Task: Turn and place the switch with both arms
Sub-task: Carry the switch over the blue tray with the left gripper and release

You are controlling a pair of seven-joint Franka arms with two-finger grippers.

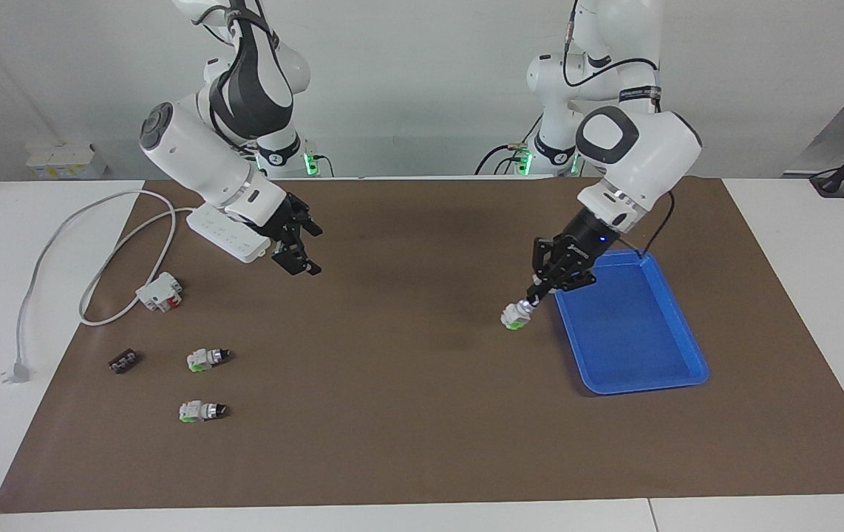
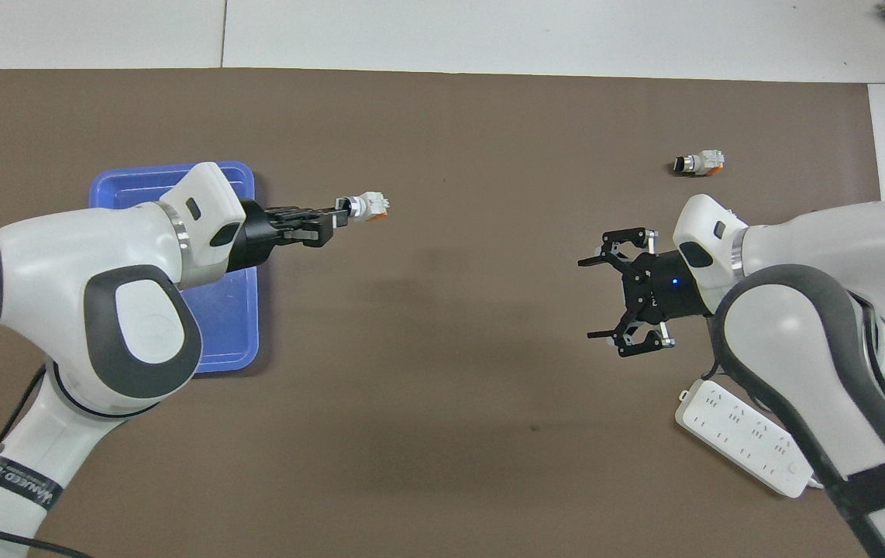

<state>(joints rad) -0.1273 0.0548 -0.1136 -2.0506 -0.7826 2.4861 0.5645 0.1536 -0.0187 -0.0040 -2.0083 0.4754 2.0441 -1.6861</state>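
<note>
Left end effector (image 1: 528,301) gripping switch (image 1: 515,317) beside blue tray (image 1: 644,369), right end effector (image 1: 302,247) spread

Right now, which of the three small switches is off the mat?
The switch held by the left tool, beside the blue tray; the two other switches lie near the right arm's end.

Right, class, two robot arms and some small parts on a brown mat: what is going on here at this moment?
The left gripper is shut on a small white-and-green selector switch, holding it by its knob end in the air beside the shallow blue plastic tray, not yet in it. The right gripper hangs open and holds nothing, over the mat near the white power strip. Two matching switches lie on the mat toward the right arm's end.
</note>
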